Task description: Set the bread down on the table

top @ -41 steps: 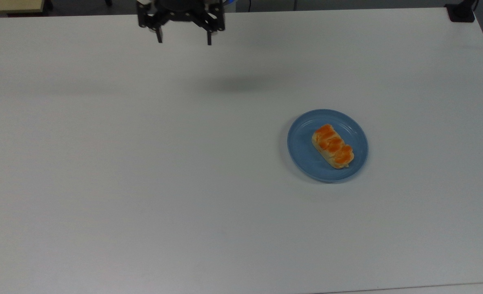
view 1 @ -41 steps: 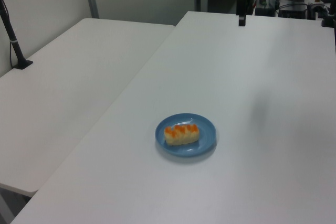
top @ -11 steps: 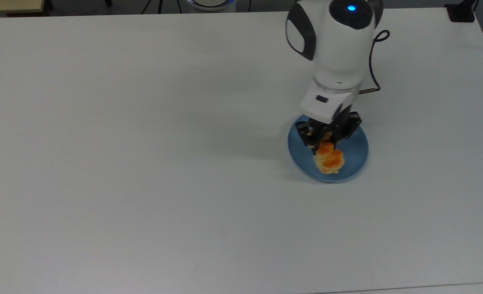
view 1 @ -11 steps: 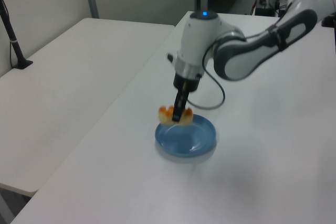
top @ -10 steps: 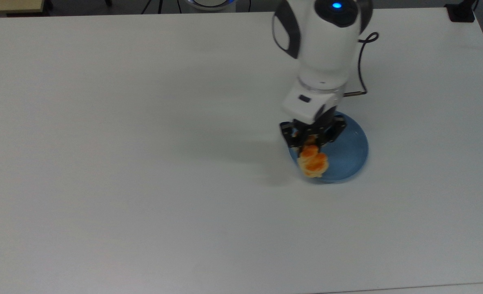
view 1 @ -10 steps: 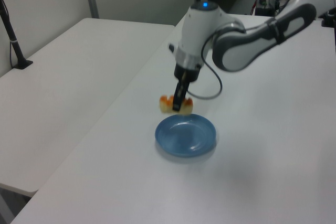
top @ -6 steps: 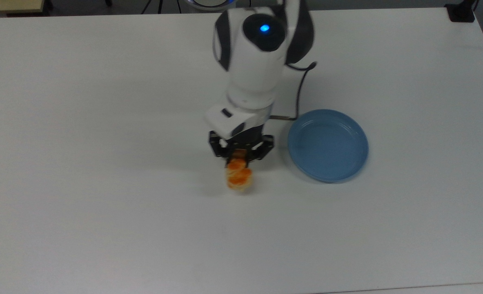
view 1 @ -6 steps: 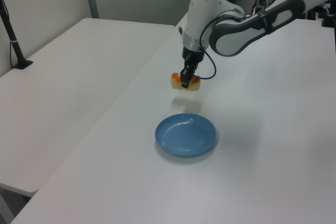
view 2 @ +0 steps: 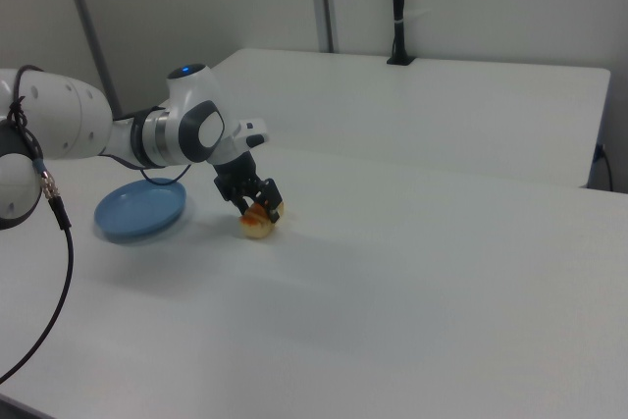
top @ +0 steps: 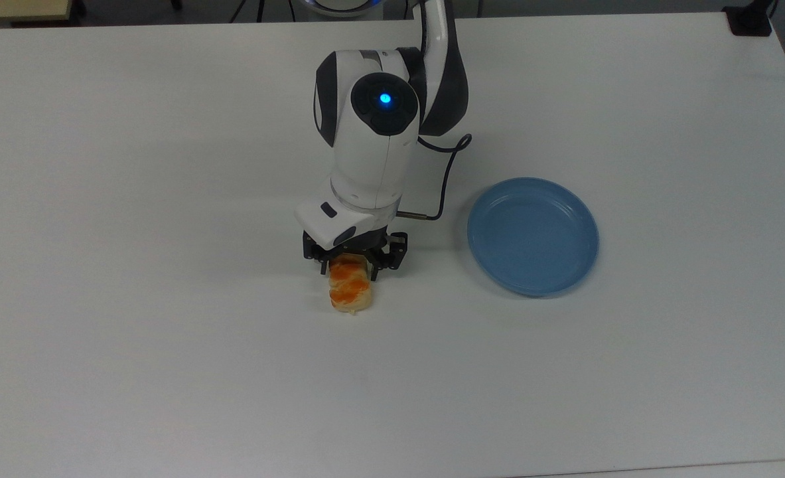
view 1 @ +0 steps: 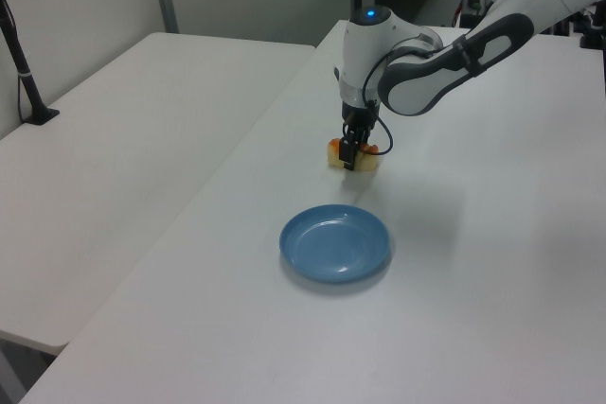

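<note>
The pincer (top: 352, 265) is opening around the bread, which rests on the desk (top: 133, 299), to the top view's left of the blue plate (top: 532, 236), which is empty. In the right view the bread (view 2: 257, 225) seems to touch the desk already. The fingers are around the middle of the loaf, and both ends stick out free. The bread looks soft and light, so a hard squeeze would probably dent it. The orange glaze on top may be sticky, so the plain sides are likely the better place to hold. Lifting away is probably the next step.
</note>
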Action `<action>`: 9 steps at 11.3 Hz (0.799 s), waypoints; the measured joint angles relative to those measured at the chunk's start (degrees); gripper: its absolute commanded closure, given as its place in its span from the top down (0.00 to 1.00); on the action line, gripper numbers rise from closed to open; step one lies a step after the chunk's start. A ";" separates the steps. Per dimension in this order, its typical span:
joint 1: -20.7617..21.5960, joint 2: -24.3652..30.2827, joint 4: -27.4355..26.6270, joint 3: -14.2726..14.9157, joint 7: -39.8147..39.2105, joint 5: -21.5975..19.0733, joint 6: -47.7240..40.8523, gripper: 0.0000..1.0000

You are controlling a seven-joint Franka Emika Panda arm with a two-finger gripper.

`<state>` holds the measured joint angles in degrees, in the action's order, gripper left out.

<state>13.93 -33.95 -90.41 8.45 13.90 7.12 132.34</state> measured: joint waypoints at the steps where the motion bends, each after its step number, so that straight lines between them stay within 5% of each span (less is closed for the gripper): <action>1: 0.00 0.35 0.62 0.00 0.01 0.00 0.00 1.00; 3: -0.08 3.15 1.84 0.00 -0.05 0.00 -2.41 1.00; 9: -2.96 20.72 2.33 -0.18 -8.11 -0.35 -29.67 1.00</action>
<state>10.97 -13.23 -88.08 8.27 5.78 6.78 102.67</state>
